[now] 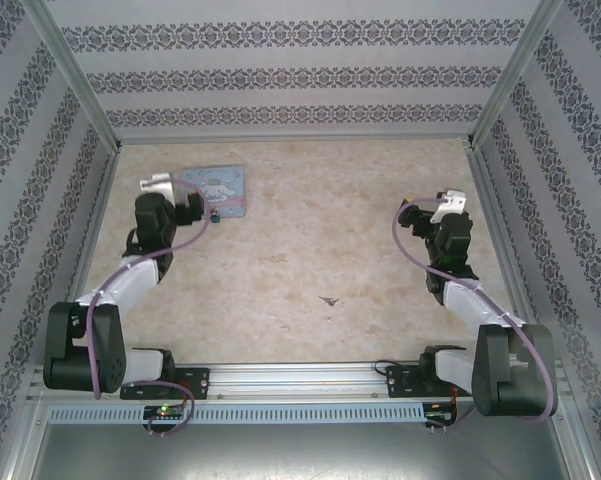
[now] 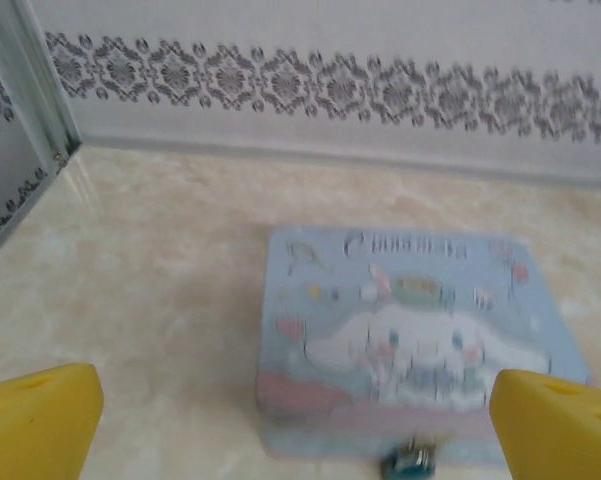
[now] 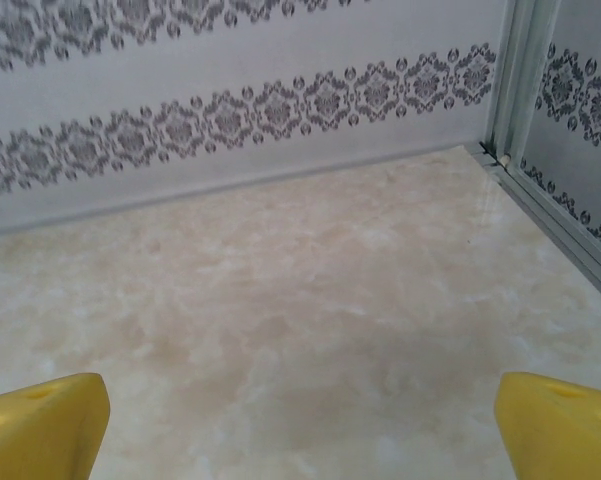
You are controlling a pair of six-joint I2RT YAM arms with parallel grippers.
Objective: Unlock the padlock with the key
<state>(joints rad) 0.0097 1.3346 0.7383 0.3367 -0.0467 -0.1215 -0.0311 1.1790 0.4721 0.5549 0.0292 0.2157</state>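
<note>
The padlock (image 1: 214,214) is tiny, with a blue-teal body. It lies on the table against the near edge of a light-blue cartoon tin (image 1: 218,188). In the left wrist view the padlock (image 2: 412,462) sits at the bottom edge, just in front of the tin (image 2: 410,340). My left gripper (image 1: 190,209) hovers just left of it, open, its yellow fingertips (image 2: 40,420) wide apart and nothing between them. A small dark thing near mid-table looks like a mark in the table top. My right gripper (image 1: 432,215) is open at the far right, over bare table (image 3: 300,300).
Patterned walls close the table in on the left, back and right, with metal posts (image 1: 485,110) at the corners. A faint speck (image 1: 278,258) lies mid-table. The arms' bases stand on the rail (image 1: 300,378) at the near edge.
</note>
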